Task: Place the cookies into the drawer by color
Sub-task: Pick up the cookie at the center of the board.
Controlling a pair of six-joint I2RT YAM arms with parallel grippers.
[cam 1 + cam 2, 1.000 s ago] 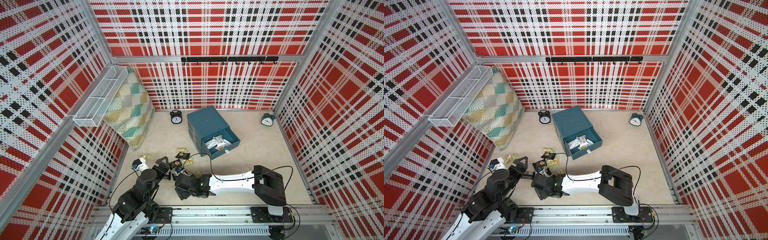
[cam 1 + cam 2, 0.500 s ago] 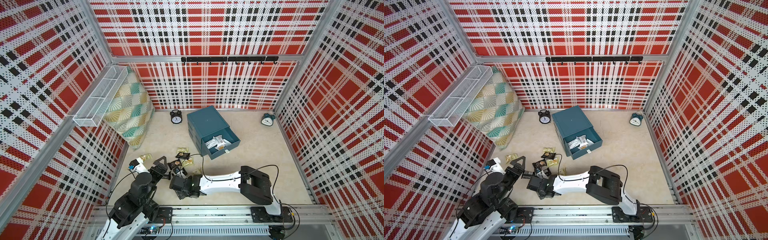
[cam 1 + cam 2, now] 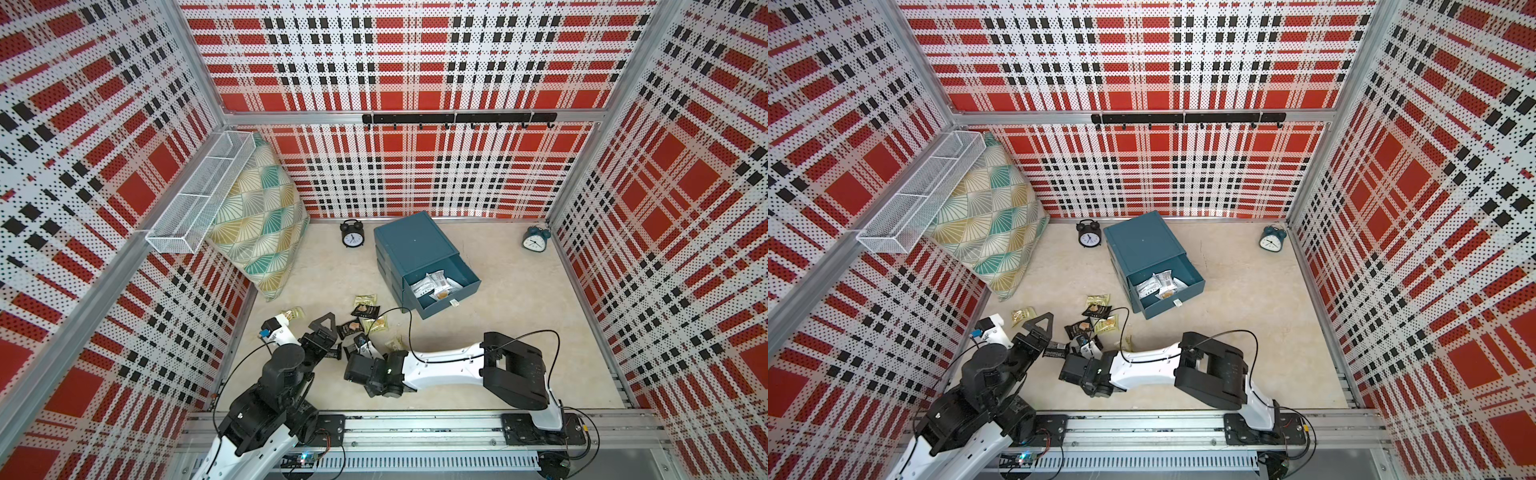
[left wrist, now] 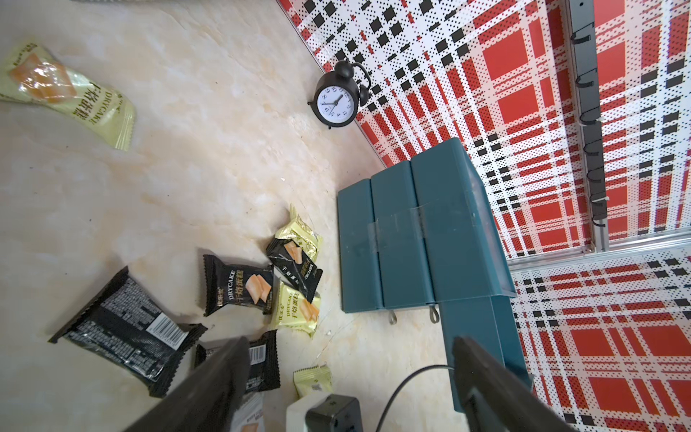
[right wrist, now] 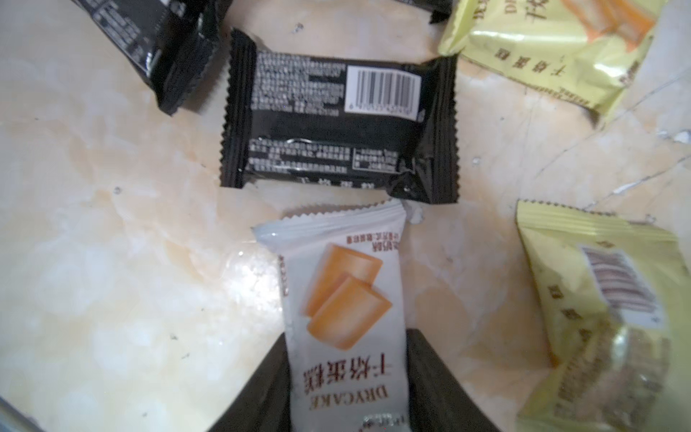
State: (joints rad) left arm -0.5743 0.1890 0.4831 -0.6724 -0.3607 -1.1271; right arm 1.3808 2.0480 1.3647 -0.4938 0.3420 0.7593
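Right end effector (image 5: 346,336) is clenched on the white cookie packet (image 5: 342,299), fingers (image 5: 258,392) against both long edges. Can't tell if it's lifted off the surface (image 5: 112,224). Black packet (image 5: 336,112) lies just ahead of the fingertips, yellow packet (image 5: 598,299) beside it. Left end effector (image 4: 349,344) is released wide and holds nothing, near the right one. Drawer (image 3: 415,245) sits well beyond both, top drawer pulled out, white packets (image 3: 432,284) inside.
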